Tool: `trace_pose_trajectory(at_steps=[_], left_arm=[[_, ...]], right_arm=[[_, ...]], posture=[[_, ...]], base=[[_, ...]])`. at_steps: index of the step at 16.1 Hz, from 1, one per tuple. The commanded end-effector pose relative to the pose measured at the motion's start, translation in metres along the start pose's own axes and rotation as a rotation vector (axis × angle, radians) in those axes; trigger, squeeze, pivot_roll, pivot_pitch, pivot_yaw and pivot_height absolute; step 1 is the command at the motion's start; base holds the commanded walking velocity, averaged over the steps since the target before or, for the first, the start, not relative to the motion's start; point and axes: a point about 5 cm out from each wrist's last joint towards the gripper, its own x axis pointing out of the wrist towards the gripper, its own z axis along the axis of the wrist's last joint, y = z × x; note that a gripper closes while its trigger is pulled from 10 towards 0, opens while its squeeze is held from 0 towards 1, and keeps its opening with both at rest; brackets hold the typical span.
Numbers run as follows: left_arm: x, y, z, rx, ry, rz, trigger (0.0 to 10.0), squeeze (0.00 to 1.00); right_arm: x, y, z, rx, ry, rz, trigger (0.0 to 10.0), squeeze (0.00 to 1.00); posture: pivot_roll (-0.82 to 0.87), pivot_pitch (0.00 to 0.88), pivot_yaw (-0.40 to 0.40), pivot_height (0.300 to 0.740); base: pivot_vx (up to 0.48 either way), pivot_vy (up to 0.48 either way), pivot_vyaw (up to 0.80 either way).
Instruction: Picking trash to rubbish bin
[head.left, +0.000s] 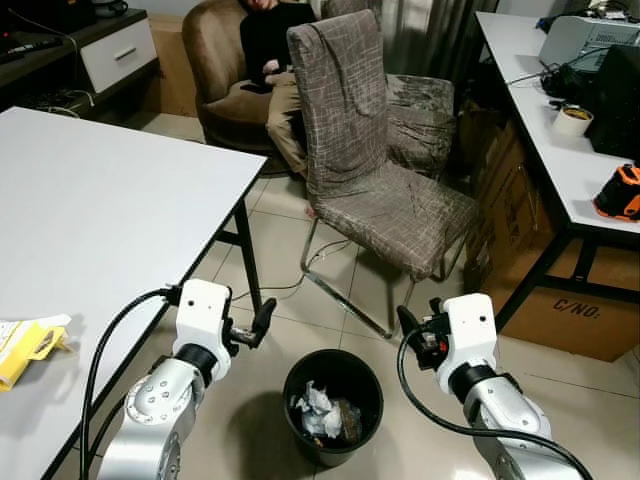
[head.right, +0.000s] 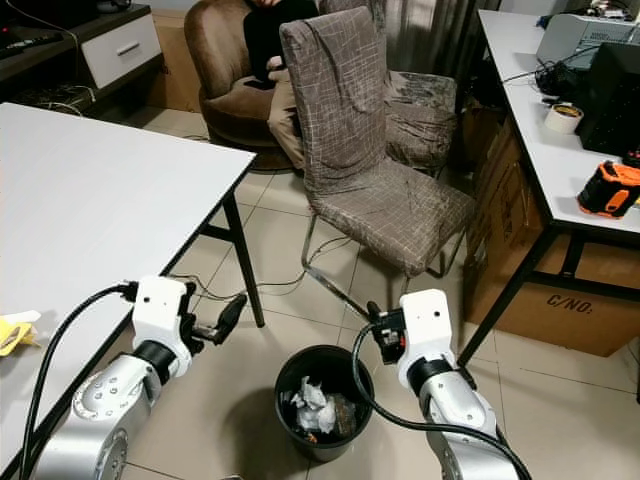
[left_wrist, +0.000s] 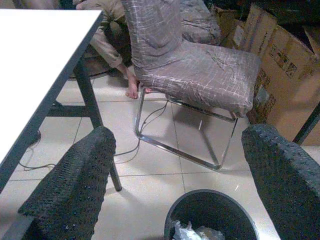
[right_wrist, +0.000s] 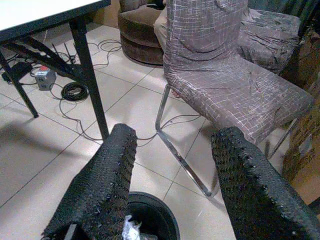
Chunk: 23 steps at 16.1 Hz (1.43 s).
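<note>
A black round rubbish bin (head.left: 333, 404) stands on the tiled floor between my two arms, with crumpled white and brown trash (head.left: 322, 410) inside. My left gripper (head.left: 262, 322) hovers open above and to the left of the bin, beside the table leg. My right gripper (head.left: 408, 322) is open too, well above and to the right of the bin. Nothing is held between either pair of fingers. A yellow and white wrapper (head.left: 28, 340) lies on the white table (head.left: 110, 210) near its front left edge. The bin's rim (left_wrist: 212, 196) shows between the left fingers (left_wrist: 75, 185).
A grey patterned chair (head.left: 375, 160) stands just beyond the bin. A person (head.left: 270, 60) sits in a brown armchair behind it. A second white desk (head.left: 570, 150) with equipment and cardboard boxes (head.left: 575, 310) under it runs along the right. Cables (right_wrist: 75, 90) lie on the floor.
</note>
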Motion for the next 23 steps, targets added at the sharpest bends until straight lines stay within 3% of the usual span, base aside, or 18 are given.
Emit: trace_pose_trajectory(at_steps=[1,8,23], left_arm=[[0.0009,-0.0002,0.0065,0.022,-0.013,-0.003,10.0,0.0],[0.0046,-0.0002,0.0097,0.035,-0.013,-0.027,10.0,0.0],[0.0085,0.004,0.0102,0.038,-0.006,-0.013,10.0,0.0]], right_arm=[[0.0011,-0.0022,-0.003,0.007,0.017,-0.001,10.0,0.0],[0.0,0.0003,-0.0041,0.01,0.011,-0.005,10.0,0.0],[0.0031,0.0,-0.005,-0.001,0.014,0.002,10.0,0.0]], posture=[[-0.06,0.0,0.006,0.74],[-0.07,0.0,0.031,0.74],[-0.06,0.0,0.023,0.74]], base=[[0.0,0.0,0.0],[0.0,0.0,0.0],[-0.293,0.0,0.0]])
